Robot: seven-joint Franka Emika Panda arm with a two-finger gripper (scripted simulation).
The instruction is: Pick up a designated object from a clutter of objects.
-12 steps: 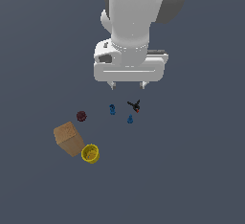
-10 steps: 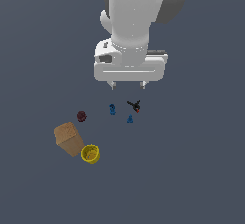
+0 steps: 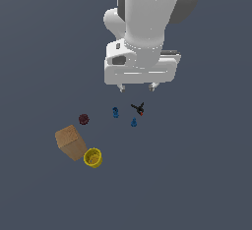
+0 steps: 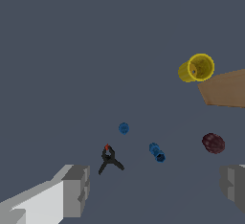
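- Compared with the views from half a second ago, the white arm has shifted slightly toward the exterior view's right and turned a little; none of the objects on the dark grey desk (image 3: 44, 52) has moved.
- The tool (image 3: 137, 87) hangs above the clutter with its fingers (image 4: 76, 189) apart and nothing between them.
- That suggests the approach is only beginning: the tan wooden rectangular block with visible grain (image 3: 70, 142) lies untouched, well apart from the tool, at about 8 o'clock from it in the exterior view.
- The small yellow cup (image 3: 92, 158), the only container, touches or nearly touches the block at its 4 o'clock; its open mouth appears empty.
- The dark maroon ball (image 3: 83, 119) sits at the block's 1 o'clock.
- Two tiny blue pieces (image 3: 115, 112) and a tiny black-and-red piece (image 3: 139, 108) lie almost under the tool.
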